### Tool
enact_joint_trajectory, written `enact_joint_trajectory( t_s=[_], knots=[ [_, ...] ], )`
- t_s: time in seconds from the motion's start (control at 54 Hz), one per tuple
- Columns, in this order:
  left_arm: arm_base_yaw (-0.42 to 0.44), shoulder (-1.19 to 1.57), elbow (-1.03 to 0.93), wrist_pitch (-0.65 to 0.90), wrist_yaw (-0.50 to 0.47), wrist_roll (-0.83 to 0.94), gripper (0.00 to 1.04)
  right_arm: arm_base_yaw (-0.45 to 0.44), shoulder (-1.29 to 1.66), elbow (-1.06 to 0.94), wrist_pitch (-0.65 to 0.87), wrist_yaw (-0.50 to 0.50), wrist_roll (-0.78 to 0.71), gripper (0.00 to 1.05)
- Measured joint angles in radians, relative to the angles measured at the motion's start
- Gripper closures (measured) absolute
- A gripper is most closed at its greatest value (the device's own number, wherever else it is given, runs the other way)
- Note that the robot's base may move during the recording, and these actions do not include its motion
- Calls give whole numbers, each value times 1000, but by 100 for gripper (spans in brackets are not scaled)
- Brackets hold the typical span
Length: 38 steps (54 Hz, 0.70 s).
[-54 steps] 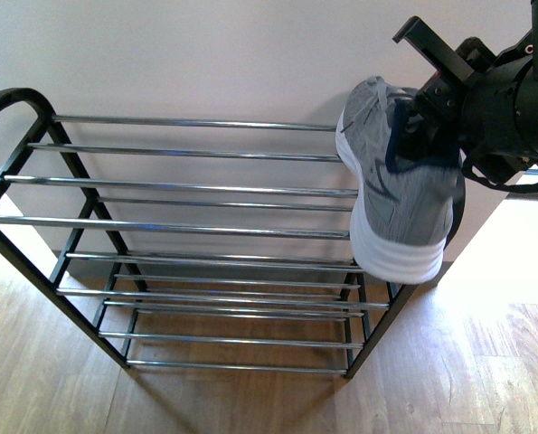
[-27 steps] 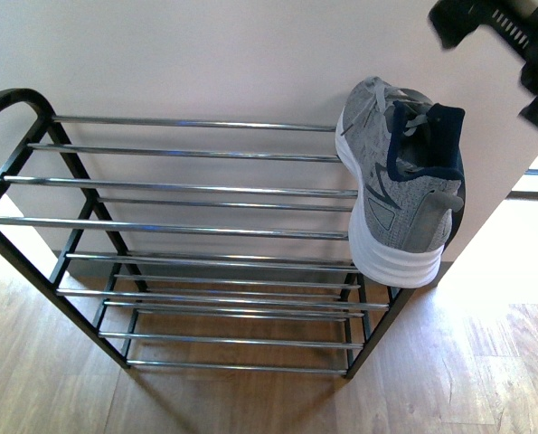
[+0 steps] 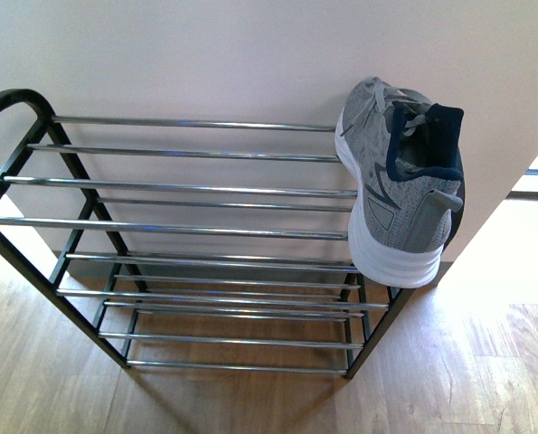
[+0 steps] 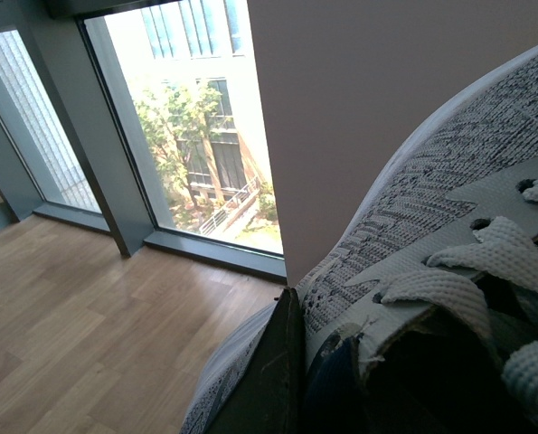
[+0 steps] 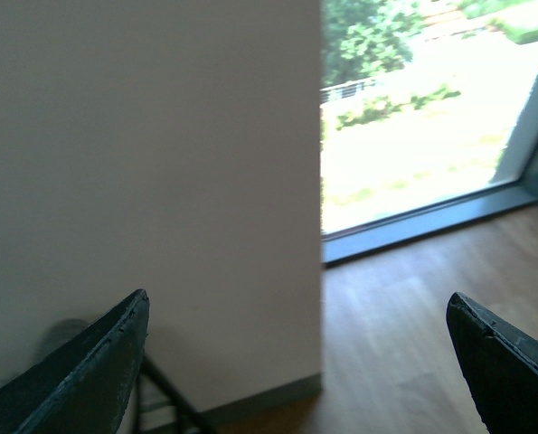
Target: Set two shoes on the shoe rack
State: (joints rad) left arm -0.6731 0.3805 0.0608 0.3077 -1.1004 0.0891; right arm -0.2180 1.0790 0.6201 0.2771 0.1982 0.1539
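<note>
Pale wood floor (image 3: pixel 467 380) meets a plain white wall (image 3: pixel 205 54), and a black-framed shoe rack (image 3: pixel 196 188) with chrome bars stands against that wall.
One grey sneaker (image 3: pixel 400 181) sits on the rack's top tier at the right end, toe toward the wall, with its white heel jutting out over the near bar. Bright daylight falls on the floor to the right of the wall. The wrist views show a tall window (image 4: pixel 196 136) reaching the floor, with trees and a building outside. The left gripper (image 4: pixel 296 371) grasps a second sneaker (image 4: pixel 431 208) near its laces, one dark finger against its outer side. The right gripper (image 5: pixel 296 298) is released, its fingers spread wide.
</note>
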Motion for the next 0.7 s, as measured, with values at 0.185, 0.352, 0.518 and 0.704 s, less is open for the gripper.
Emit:
enact_joint_trajectory(
  t_s=[0.185,0.352,0.518,0.704],
  knots=[
    [0,0,0,0,1,0,103,59,-508,-246,-276,53,-154,9],
    [0,0,0,0,-3,0,103,127,-727,-274,-312,105,-206,9],
    [0,0,0,0,-2,0,103,130,-727,-280,-312,104,-213,9],
    [0,0,0,0,0,0,103,131,-727,-280,-312,104,-219,9]
  ],
)
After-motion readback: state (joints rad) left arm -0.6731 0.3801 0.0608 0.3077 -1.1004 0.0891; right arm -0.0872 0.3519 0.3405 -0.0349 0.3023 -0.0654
